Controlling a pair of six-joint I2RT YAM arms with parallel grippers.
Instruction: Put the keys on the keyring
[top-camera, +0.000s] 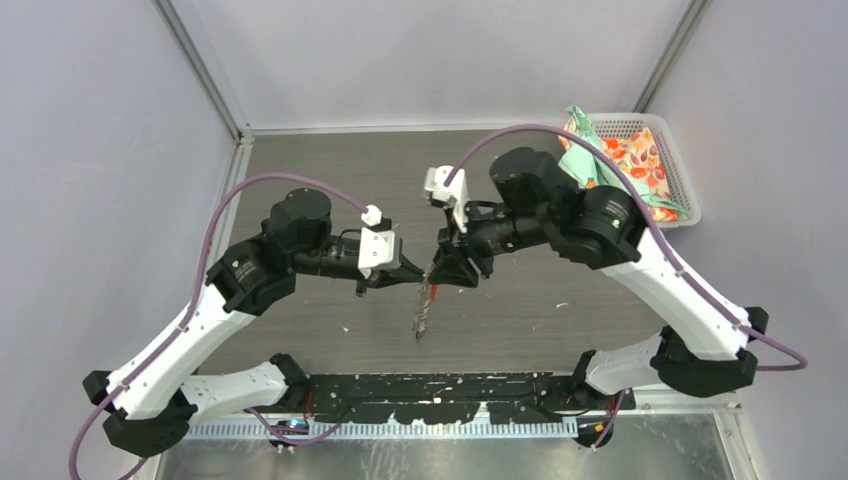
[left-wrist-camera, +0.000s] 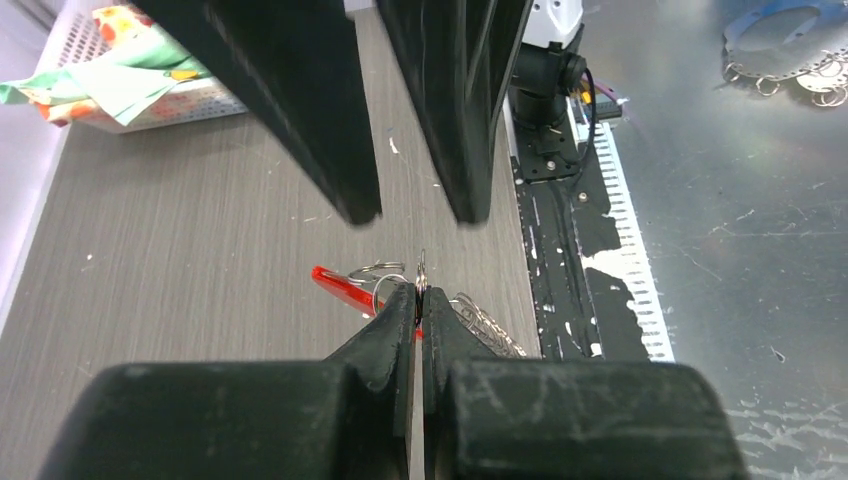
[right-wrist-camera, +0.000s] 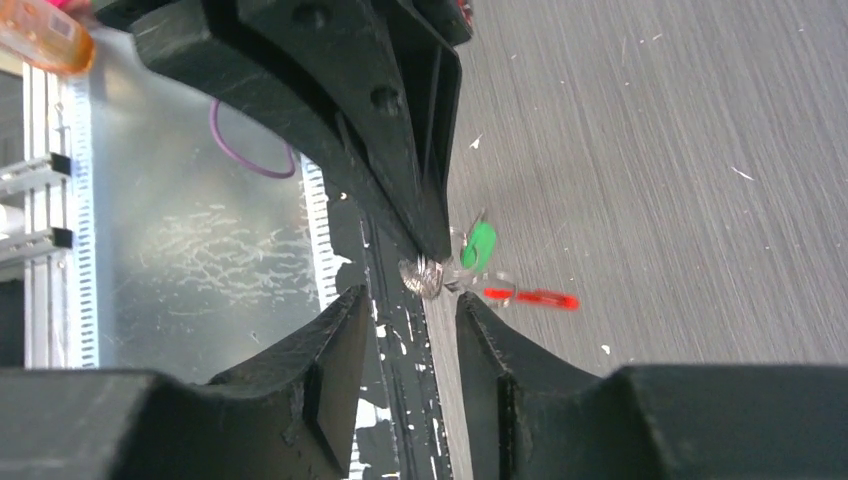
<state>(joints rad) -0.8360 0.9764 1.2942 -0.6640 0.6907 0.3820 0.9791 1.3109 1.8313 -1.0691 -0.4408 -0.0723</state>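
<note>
Grey wood-grain table is seen under both arms, which are brought tip to tip above its middle. The left fingers are pressed flat together, and a thin silver ring of the keyring is pinched edge-on at their tips. The rest of the keyring is hung from that pinch. In the top view it is seen as a grey chain-like strand running toward the near edge of the table (whether its lower end touches the surface cannot be told).

In the left wrist view the red tab is seen just left of the pinch, with chain links just to the right. In the right wrist view a green-tagged key is seen right beside the pinched ring, blurred, with the red tab just below it. Whether that key is threaded onto the ring cannot be told.

The right fingers are held apart at a moderate gap with nothing between them. Their tips are just short of the pinched ring and face the left fingers.

A white mesh basket with a floral cloth in it is seen at the far right corner of the table.
</note>
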